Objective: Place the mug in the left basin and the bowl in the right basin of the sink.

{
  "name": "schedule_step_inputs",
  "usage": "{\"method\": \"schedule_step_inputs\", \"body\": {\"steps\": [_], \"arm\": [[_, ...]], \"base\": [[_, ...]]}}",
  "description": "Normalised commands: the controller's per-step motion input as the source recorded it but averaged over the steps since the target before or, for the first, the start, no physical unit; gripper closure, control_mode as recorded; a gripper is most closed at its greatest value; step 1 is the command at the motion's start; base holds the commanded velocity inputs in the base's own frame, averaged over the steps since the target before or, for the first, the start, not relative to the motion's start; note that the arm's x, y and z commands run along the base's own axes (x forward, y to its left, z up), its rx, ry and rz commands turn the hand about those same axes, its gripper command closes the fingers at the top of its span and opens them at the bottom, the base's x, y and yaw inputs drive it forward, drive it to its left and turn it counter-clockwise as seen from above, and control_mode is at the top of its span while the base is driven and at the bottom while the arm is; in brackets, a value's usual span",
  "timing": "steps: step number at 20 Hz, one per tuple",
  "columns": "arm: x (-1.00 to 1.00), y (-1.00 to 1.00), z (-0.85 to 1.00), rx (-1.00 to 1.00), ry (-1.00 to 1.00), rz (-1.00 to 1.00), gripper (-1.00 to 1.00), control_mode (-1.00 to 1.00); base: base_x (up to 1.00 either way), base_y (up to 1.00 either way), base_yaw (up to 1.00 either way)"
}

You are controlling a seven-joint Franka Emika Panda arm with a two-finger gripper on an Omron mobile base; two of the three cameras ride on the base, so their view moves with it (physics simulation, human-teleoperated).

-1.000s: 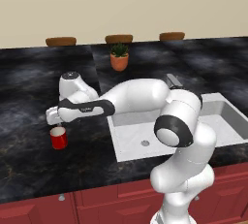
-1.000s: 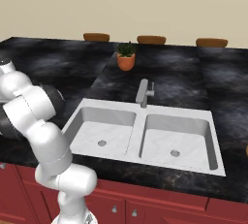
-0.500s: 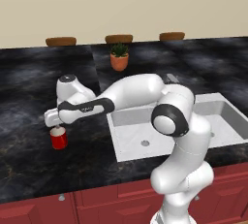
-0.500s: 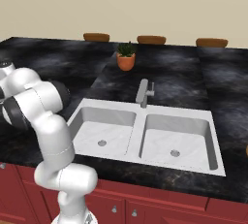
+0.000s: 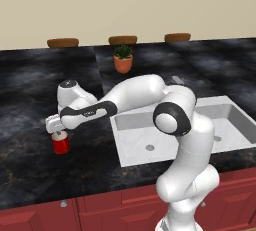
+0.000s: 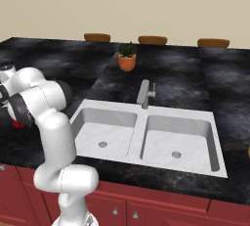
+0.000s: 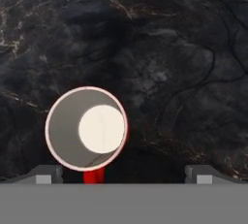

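Observation:
The red mug (image 5: 61,144) stands upright on the black stone counter, left of the sink (image 5: 119,125). My gripper (image 5: 56,129) hangs open just above its rim, pointing down. In the hand view the mug (image 7: 87,128) shows its white inside. It sits left of centre between the fingertips (image 7: 46,173), with its handle toward the bottom edge; my gripper (image 7: 123,174) touches nothing. A red sliver of the mug (image 6: 18,124) peeks from behind the arm. The left basin (image 6: 105,129) and right basin (image 6: 178,139) hold nothing. The bowl is out of view.
A grey faucet (image 6: 145,93) stands behind the divider between the basins. An orange plant pot (image 5: 123,62) sits further back, and three brown discs (image 5: 122,40) line the counter's far edge. A tan sliver (image 6: 248,151) shows at the frame's right edge.
The hand has sunk a little toward the mug and the elbow has swung slightly left. The jaws have stayed open and the mug has not moved.

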Motion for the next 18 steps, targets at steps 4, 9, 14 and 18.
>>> {"method": "schedule_step_inputs", "body": {"steps": [4, 9, 14, 18], "arm": [[0.05, 0.04, -0.20, 0.00, 0.00, 0.02, -1.00, -1.00], [0.03, 0.01, -0.11, 0.00, 0.00, 0.02, -1.00, -1.00], [0.07, 0.00, -0.07, 0.00, 0.00, 0.03, -1.00, -1.00], [0.11, 0.00, -0.02, 0.00, 0.00, 0.03, -1.00, -1.00]], "base": [[0.00, 0.00, 0.00], [0.00, 0.00, 0.00], [0.00, 0.00, 0.00], [0.00, 0.00, 0.00]]}}
